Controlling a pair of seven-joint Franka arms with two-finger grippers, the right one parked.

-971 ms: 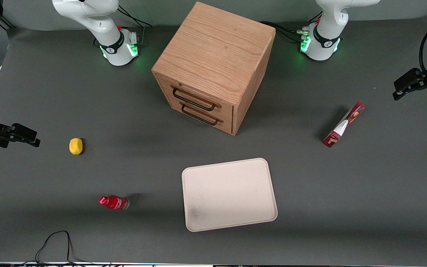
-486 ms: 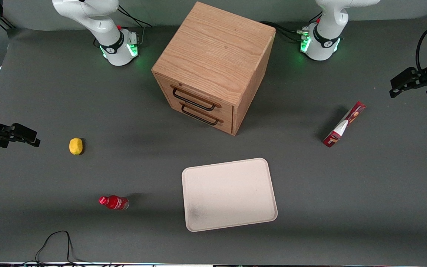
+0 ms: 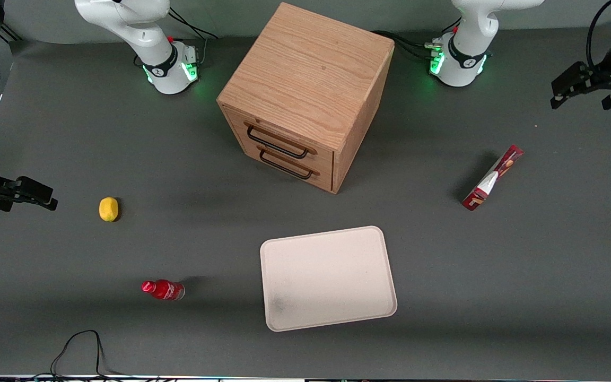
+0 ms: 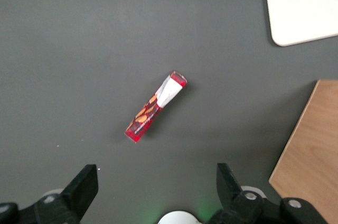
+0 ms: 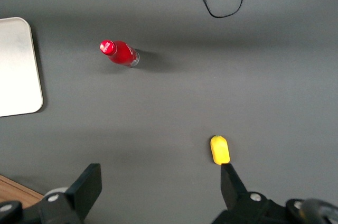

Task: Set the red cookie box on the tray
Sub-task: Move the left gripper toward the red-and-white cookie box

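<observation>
1. The red cookie box (image 3: 492, 179) is seen lying flat on the matte grey table (image 3: 496, 276), toward the working arm's end. It is a long, slim cardboard box, dark red, with a white wedge mark and small cookie pictures, and it is placed diagonally.
2. The tray (image 3: 328, 278) is found nearer to the front camera than the box and well apart from it. It is flat, rectangular and cream-beige, with rounded corners, a low rim and a faint grey smudge.
3. The gripper (image 4: 157, 182) is held high above the table, apart from the box, and its black fingers (image 4: 84, 182) are spread wide with nothing between them.
4. A wooden drawer cabinet (image 3: 305, 95) with visible grain and two dark metal handles is set at the table's middle.
5. A small red bottle (image 3: 163, 289) and a rounded yellow fruit (image 3: 108, 208) are seen toward the parked arm's end.
</observation>
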